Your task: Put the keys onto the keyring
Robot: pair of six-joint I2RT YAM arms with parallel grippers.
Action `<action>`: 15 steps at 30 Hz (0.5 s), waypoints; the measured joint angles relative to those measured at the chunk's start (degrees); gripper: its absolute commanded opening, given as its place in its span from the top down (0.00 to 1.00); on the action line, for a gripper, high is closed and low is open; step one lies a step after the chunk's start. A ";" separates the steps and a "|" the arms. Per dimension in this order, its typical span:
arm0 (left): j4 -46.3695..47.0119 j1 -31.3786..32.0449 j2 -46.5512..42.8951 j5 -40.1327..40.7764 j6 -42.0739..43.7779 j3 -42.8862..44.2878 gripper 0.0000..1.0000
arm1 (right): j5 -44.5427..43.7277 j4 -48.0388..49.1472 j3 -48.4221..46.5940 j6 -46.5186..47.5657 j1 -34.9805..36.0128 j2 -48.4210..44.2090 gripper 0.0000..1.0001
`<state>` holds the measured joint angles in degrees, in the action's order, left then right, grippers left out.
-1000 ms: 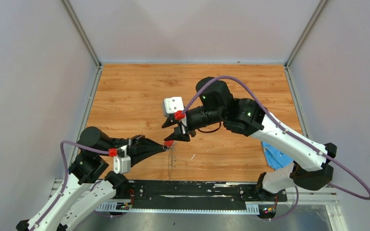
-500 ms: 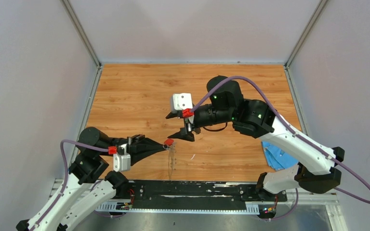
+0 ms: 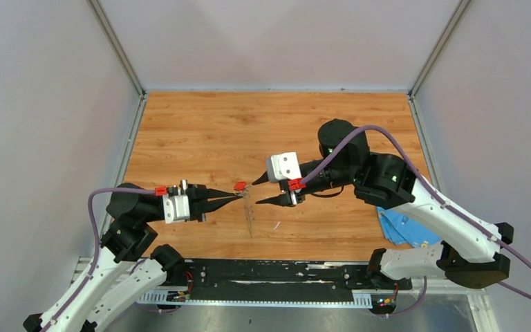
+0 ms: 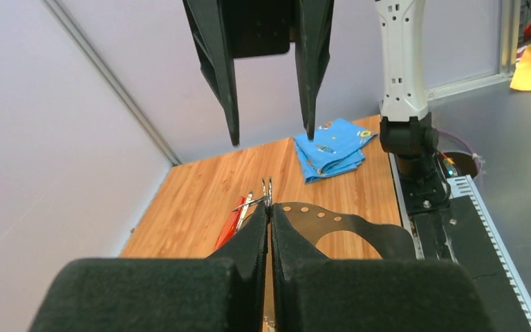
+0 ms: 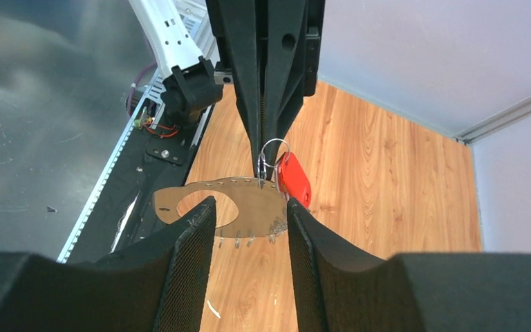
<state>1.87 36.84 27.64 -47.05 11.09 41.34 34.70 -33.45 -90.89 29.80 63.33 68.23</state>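
Note:
My left gripper (image 3: 240, 198) is shut on the edge of the keyring (image 3: 249, 218), a thin flat ring with a jagged outer edge that hangs edge-on below the fingertips. In the left wrist view the keyring (image 4: 346, 225) spreads right of my shut left gripper (image 4: 269, 211), and the red key (image 4: 229, 223) hangs on its left. My right gripper (image 3: 256, 193) stands open just right of the red key (image 3: 239, 185), touching nothing. From the right wrist, the open right gripper (image 5: 251, 203) faces the keyring (image 5: 249, 194), with the red key (image 5: 292, 178) behind it.
A crumpled blue cloth (image 3: 397, 225) lies at the table's right edge beside the right arm. A thin white sliver (image 3: 275, 225) rests on the wood to the right of the keyring. The black rail (image 3: 276, 273) runs along the near edge.
My right gripper has drawn back to the right, away from the red key, opening wider and then narrowing. The left wrist has rolled and risen a little, carrying keyring and red key.

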 measured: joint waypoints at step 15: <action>1.53 0.00 -1.03 0.37 -1.51 -1.62 1.00 | -5.40 1.55 0.02 4.22 3.65 3.21 0.66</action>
<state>3.40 36.84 26.61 -46.68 9.58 39.72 29.30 -31.90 -90.87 34.02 66.98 71.44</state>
